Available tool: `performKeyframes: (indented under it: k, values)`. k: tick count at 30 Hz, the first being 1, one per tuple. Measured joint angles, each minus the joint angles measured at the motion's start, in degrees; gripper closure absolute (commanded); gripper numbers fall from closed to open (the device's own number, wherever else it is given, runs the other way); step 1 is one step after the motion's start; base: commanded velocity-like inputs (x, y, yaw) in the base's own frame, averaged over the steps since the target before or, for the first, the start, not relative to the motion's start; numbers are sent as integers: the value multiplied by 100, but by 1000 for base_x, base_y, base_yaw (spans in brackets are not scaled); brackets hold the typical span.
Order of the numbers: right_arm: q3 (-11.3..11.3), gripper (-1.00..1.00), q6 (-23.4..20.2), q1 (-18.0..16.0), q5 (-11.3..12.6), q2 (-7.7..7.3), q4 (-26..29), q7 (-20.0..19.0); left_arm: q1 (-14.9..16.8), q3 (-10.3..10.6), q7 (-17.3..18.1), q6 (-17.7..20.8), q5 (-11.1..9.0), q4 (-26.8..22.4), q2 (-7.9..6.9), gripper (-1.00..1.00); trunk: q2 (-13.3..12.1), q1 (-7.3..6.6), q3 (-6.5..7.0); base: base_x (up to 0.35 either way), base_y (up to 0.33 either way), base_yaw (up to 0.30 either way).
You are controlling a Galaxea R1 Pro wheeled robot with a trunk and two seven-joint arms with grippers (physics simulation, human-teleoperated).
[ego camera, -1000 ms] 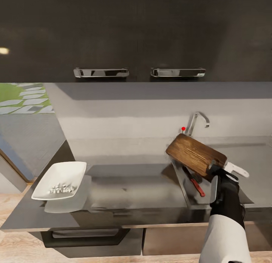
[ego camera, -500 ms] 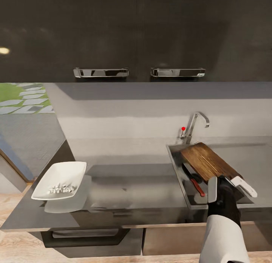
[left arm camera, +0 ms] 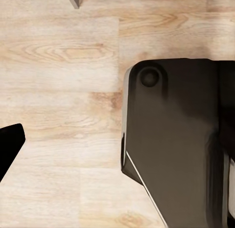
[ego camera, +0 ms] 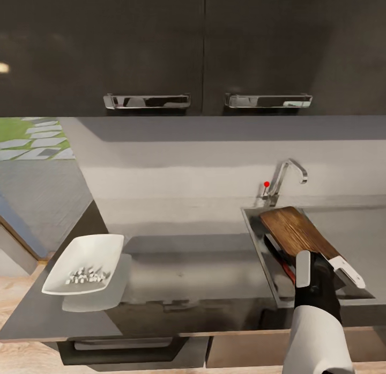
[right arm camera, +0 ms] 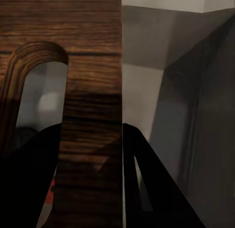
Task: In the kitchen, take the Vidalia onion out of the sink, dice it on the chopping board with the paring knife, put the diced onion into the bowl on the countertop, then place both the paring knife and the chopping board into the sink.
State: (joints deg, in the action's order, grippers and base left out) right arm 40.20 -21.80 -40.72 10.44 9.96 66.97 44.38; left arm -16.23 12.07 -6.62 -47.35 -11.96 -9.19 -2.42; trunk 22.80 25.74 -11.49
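Steel countertop, one bowl, one chopping board, one sink

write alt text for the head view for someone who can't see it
The right gripper holds the dark wooden chopping board tilted over the steel sink, with the red-handled paring knife lying under it. At the left, a white bowl of diced onion sits on the grey countertop.

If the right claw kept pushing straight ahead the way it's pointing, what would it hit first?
The right claw already grips the chopping board, pointing down into the sink. Going on, the board would probably meet the sink's inner wall or floor first; depth is unclear.
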Motion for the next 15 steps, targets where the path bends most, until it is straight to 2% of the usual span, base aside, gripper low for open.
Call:
performKeyframes:
  k: [5,12,15]
  values:
    - [1,100,9,0,-8,0,-3,0,0,1,2,1,-1,1,0,-100,1,0,-46,52,4,0]
    - [0,100,8,0,-6,0,-3,0,0,-1,-1,1,-1,0,0,-100,1,-2,-112,277,0,0]
    - [7,100,8,0,-13,0,-3,0,0,-1,1,1,-2,6,0,-100,0,0,-139,105,0,0]
